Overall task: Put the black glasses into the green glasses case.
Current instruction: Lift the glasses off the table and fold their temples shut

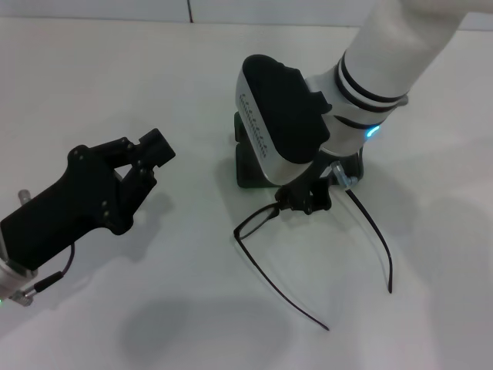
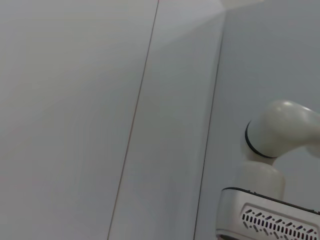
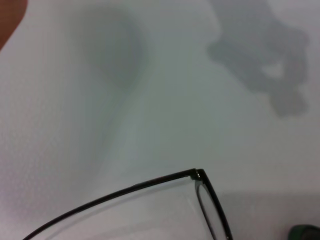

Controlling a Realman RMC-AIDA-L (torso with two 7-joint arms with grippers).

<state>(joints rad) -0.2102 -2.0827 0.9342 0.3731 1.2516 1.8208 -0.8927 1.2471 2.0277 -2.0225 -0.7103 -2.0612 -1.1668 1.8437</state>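
The black glasses are in the middle of the white table, temple arms spread and pointing toward me. My right gripper comes down from above and is shut on the frame near its bridge. I cannot tell whether the glasses rest on the table or hang just above it. The green glasses case stands right behind the glasses, mostly hidden under my right wrist; its lid state is hidden. The right wrist view shows one frame corner of the glasses and a sliver of the case. My left gripper is parked at the left, nearly shut and empty.
The white table has a seam line at its far edge. The left wrist view shows only a pale wall and part of my right arm.
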